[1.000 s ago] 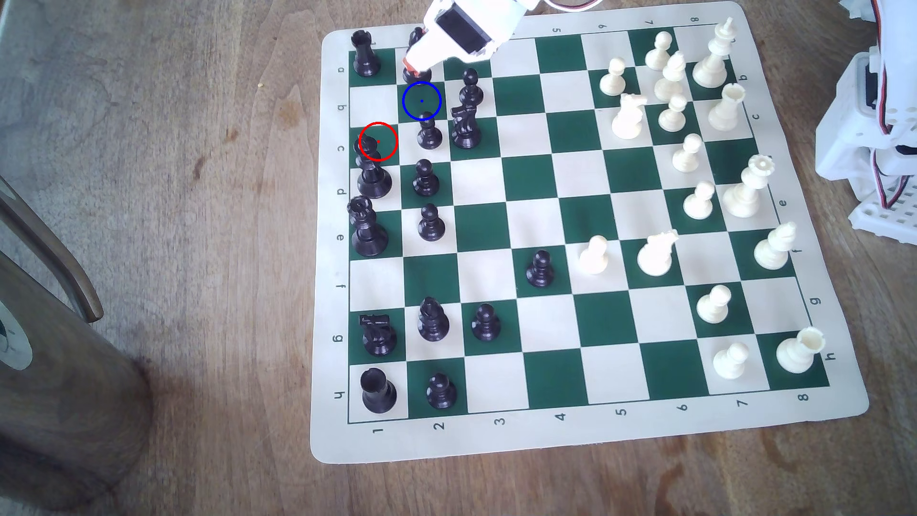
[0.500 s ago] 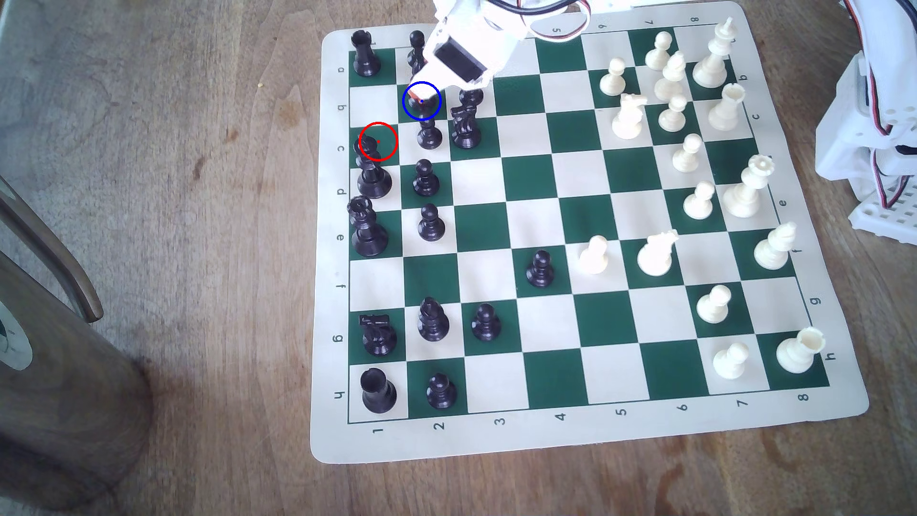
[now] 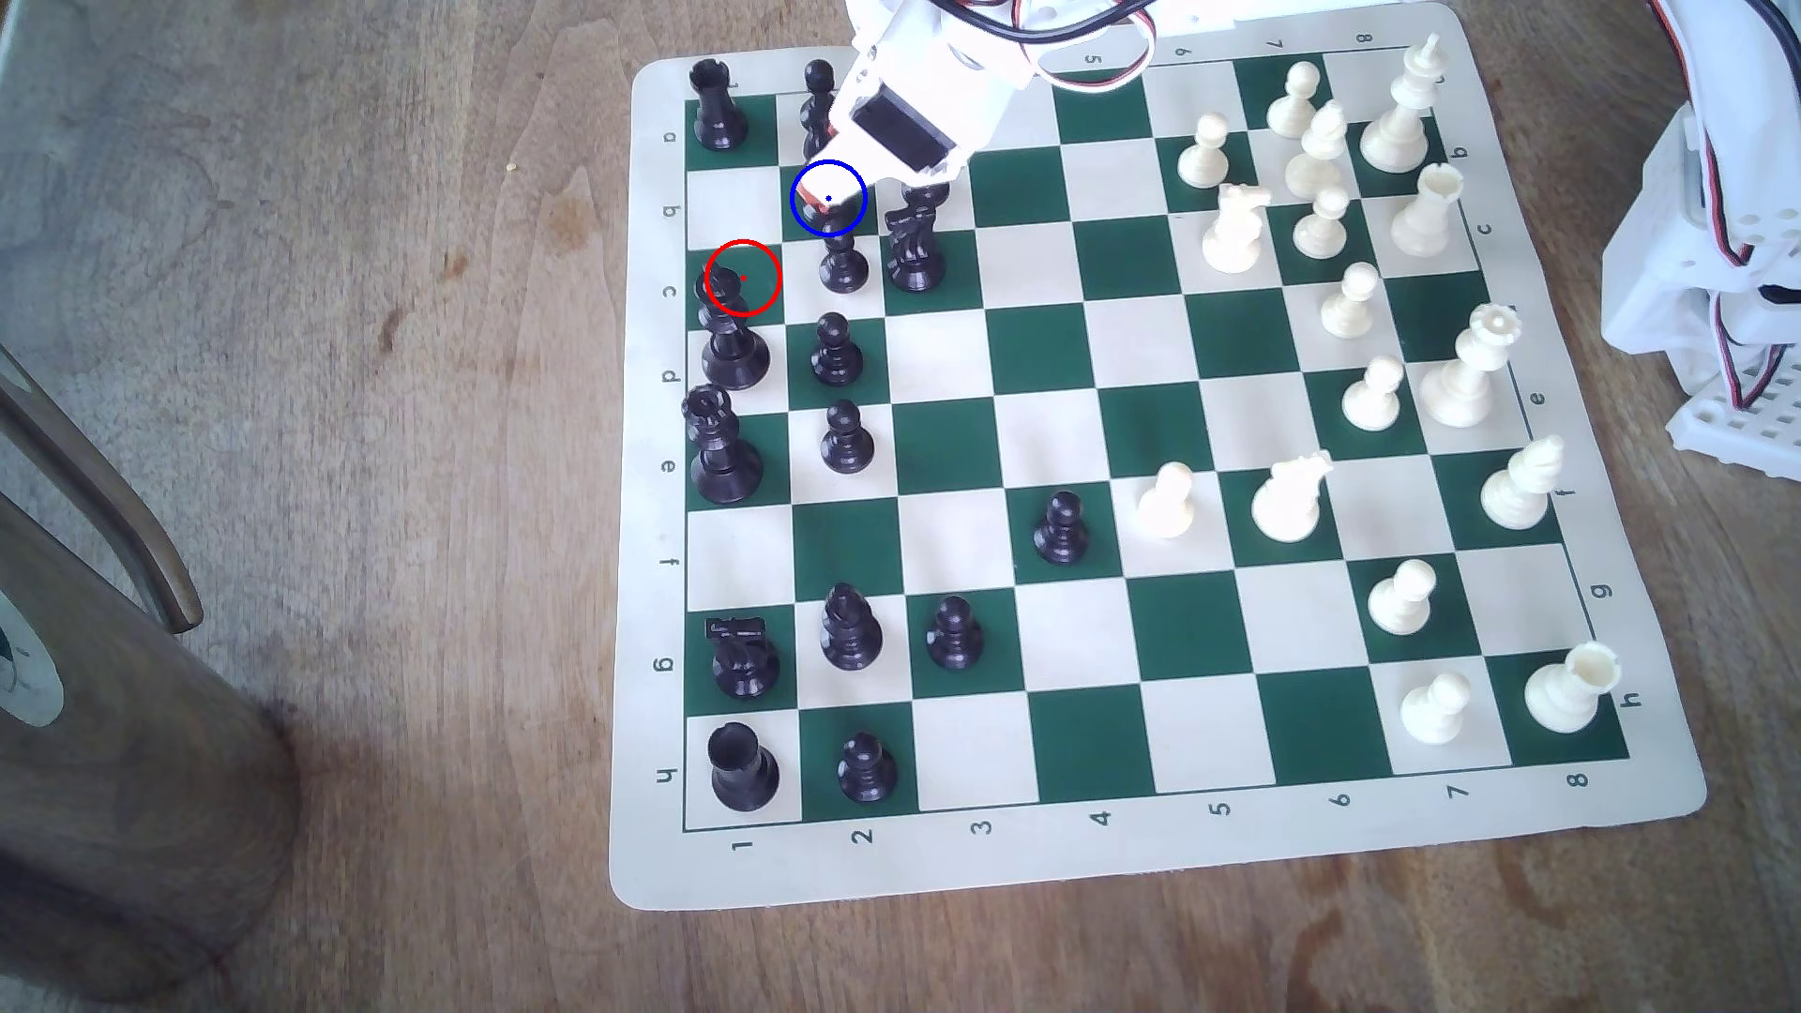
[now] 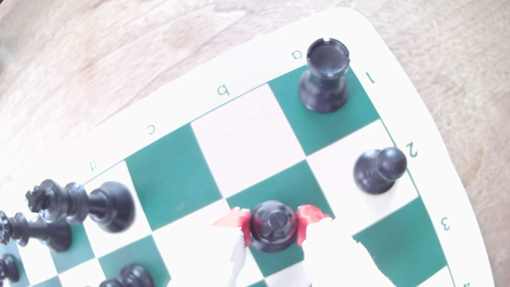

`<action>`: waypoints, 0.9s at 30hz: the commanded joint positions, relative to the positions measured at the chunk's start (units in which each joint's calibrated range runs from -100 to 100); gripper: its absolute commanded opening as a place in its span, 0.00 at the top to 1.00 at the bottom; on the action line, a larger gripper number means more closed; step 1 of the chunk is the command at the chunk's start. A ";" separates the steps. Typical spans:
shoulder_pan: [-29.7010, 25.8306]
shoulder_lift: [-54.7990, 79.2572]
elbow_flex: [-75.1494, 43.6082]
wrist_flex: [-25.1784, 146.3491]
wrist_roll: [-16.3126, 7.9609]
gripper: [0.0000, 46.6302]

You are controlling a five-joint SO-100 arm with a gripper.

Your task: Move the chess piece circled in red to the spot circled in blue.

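Grips the slim black mitre-headed bishop between red-tipped white fingers at the dark green blue-ringed square; risks toppling it onto the ball-headed black pawn just beside that square if released tilted.

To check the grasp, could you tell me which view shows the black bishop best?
The wrist view: the black bishop is seen from above, over a green square, with red fingertips pressed on either side. In the exterior view the gripper covers nearly all of it over the blue-ringed square.
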 commanded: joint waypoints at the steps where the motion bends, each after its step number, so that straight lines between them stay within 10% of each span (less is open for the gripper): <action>1: 1.81 -3.78 -0.60 -0.27 -0.24 0.67; 20: -0.38 -19.99 -0.51 4.81 -4.10 0.65; 27: -6.71 -49.28 20.25 5.38 -4.79 0.67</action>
